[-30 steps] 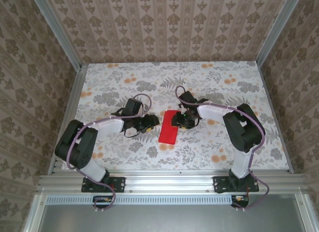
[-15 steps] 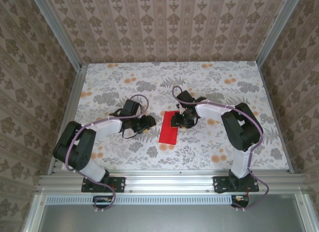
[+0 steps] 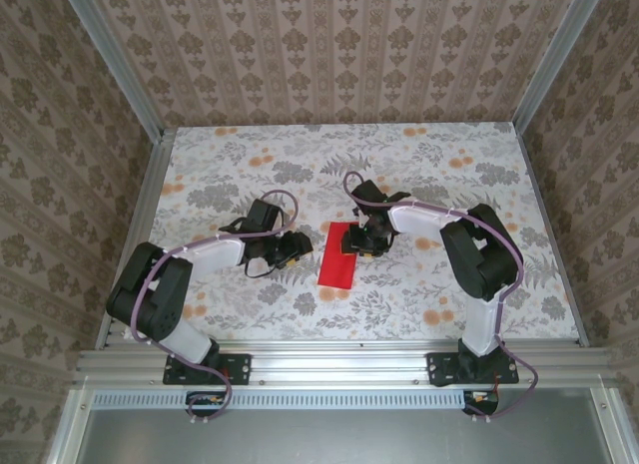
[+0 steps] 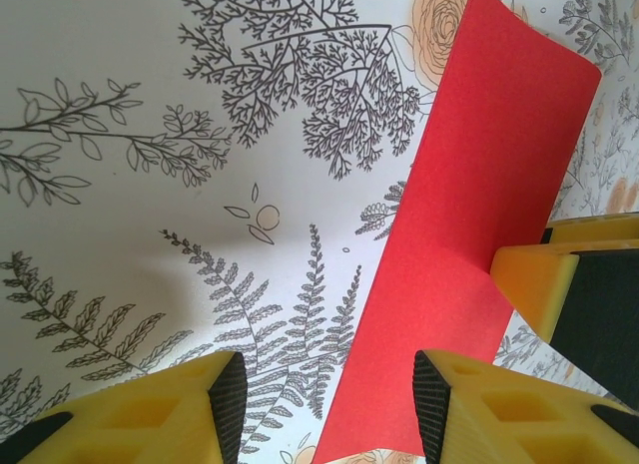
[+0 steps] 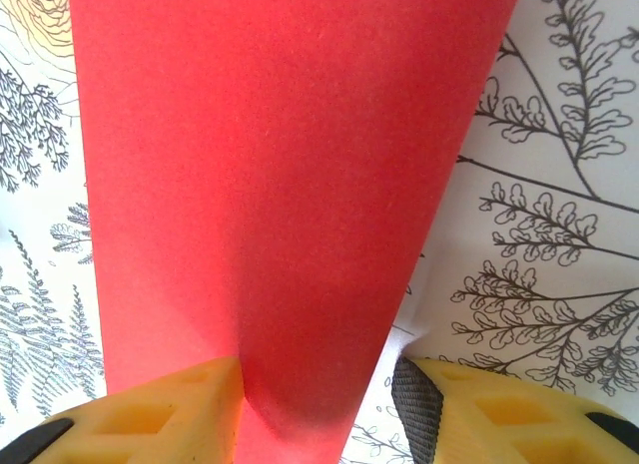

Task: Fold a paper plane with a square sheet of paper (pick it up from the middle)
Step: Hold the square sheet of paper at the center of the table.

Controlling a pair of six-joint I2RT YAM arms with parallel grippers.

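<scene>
The red paper [image 3: 337,256] lies roughly in the middle of the bench [image 3: 230,165], a touch nearer the near edge than the far one. Right now it's a narrow rectangle, long side running near-to-far on a slight slant.

Left arm [image 3: 160,289]: the base is bolted at the near edge toward the left corner and the big elbow hump sits by the left edge. The forearm reaches in toward the middle. The left end effector [image 3: 302,249] is low over the bench, just beside the paper's left long edge. From its wrist camera it's clearly spread. The yellow fingers [image 4: 150,414] are well apart with bare print between them, and the paper's edge runs right past one fingertip.

Right arm [image 3: 484,259]: the base is toward the near right corner, elbow bent, forearm sweeping left toward the middle. The right end effector [image 3: 359,241] comes down over the far half of the paper. In its own camera it's spread too, with the paper passing between the fingers. One finger [image 5: 150,414] sits over the paper and the other is over bare bench beside it, so it doesn't look like a pinch.

The bench top is a white floral print with grey ferns and orange blooms. Walls [image 3: 329,45] on three sides have beige damask wallpaper, and an aluminium frame [image 3: 339,356] runs up the corners and along the near edge.
</scene>
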